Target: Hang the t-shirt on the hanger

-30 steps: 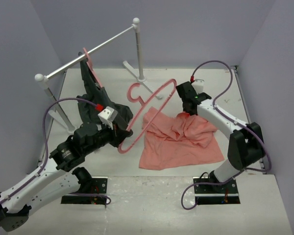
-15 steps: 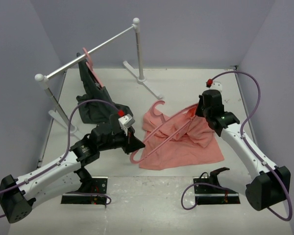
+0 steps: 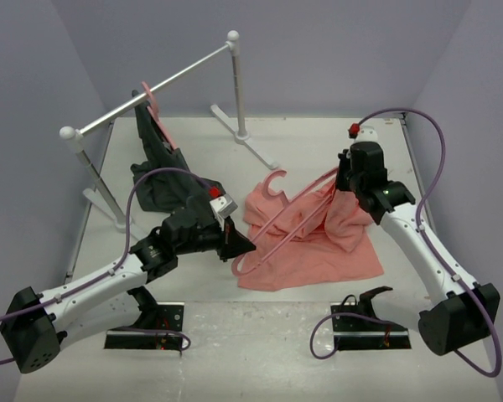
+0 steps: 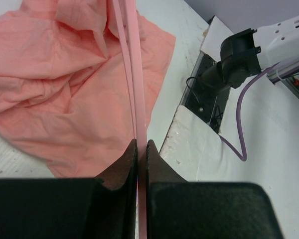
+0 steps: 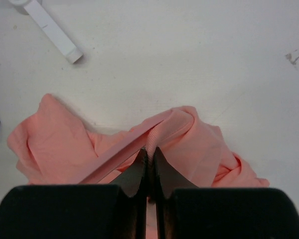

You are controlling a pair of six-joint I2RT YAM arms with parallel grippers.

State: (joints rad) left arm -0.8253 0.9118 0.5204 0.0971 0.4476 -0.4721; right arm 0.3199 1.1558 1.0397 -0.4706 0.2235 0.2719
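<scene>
Left tool [image 4: 138,145] clamps the hanger [image 4: 133,74]; right tool [image 5: 148,152] pinches the t-shirt [image 5: 60,149], which seemingly is partly threaded on.

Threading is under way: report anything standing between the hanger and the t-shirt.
Nothing visible does. The left hand grips the hanger, which lies across the t-shirt; the right hand pinches a raised fold of it.

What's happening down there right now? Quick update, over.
Left gripper shut on pink hanger. Right gripper shut on salmon t-shirt fold. Hanger slants over bunched shirt, partly threaded. Nothing blocking.
</scene>
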